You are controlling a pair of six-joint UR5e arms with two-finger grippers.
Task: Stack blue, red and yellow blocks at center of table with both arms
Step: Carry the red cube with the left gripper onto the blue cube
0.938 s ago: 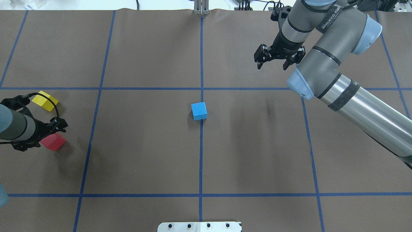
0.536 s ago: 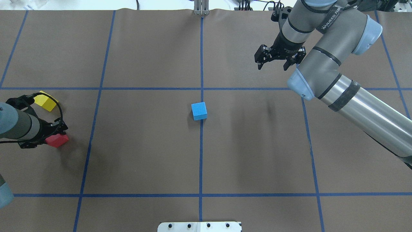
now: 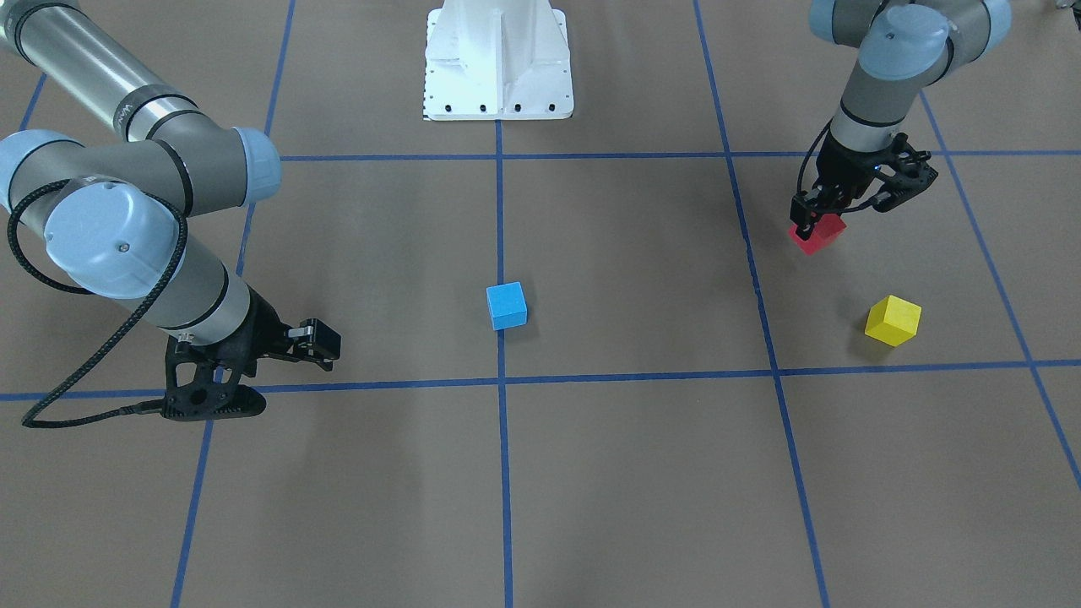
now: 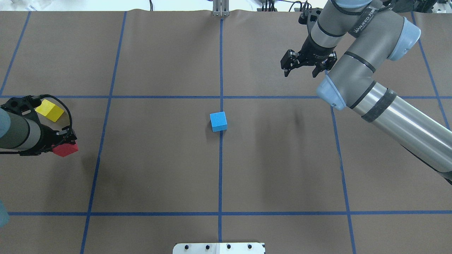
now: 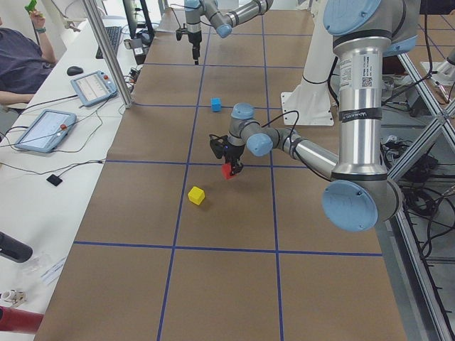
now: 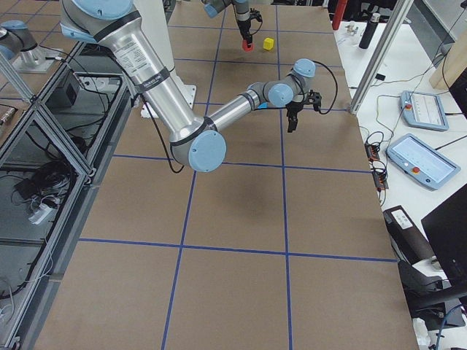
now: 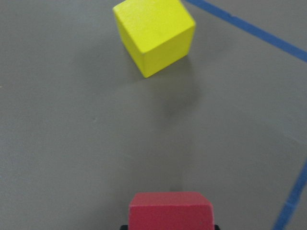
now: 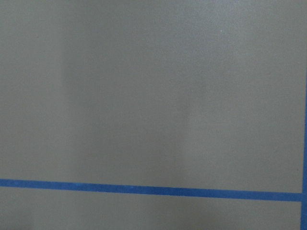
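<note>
- left gripper (image 4: 63,144) is clamped on the red block (image 4: 66,150), which pokes out at its fingertips
- yellow block (image 4: 49,110) sits near that gripper, not touching
- blue block (image 4: 218,121) is well apart from both grippers
- right gripper (image 4: 299,74) hangs spread wide, holding nothing

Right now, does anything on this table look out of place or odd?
Nothing stands out. The blue block sits at the centre, the yellow block rests on the table, and the left hand holds the red block.
</note>
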